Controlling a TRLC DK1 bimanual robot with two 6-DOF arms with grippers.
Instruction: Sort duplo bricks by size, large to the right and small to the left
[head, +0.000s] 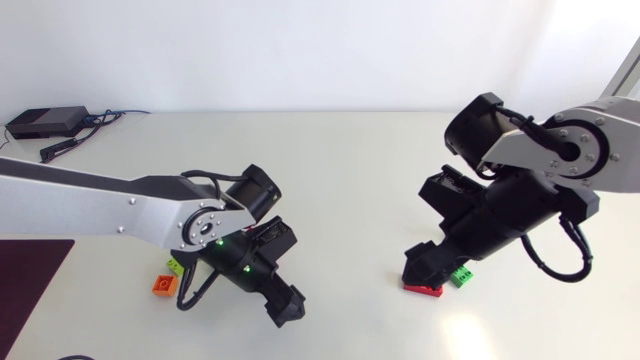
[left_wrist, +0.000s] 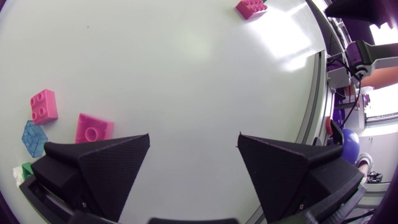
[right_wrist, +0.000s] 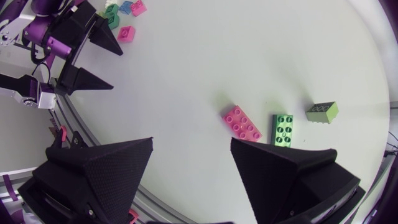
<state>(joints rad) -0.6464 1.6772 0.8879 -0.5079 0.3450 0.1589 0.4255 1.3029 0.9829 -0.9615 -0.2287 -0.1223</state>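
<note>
Lowering your spread left hand (left_wrist: 194, 139), you risk knocking the small brick (left_wrist: 94, 129) beside its finger; right hand (right_wrist: 191, 144) gapes too.

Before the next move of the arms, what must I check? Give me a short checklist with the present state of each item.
1. Left jaws open, nothing between them: ok.
2. Right jaws open, nothing between them: ok.
3. Long bricks on the right: pink long brick and green long brick lie ahead of the right jaws: ok.
4. Small bricks on the left: pink square brick and blue brick lie beside the left jaws: ok.
5. Left arm and right arm well apart: ok.
6. No brick hidden under them: not ok; whether the pink long brick is partly hidden under the right arm, cannot tell.
</note>
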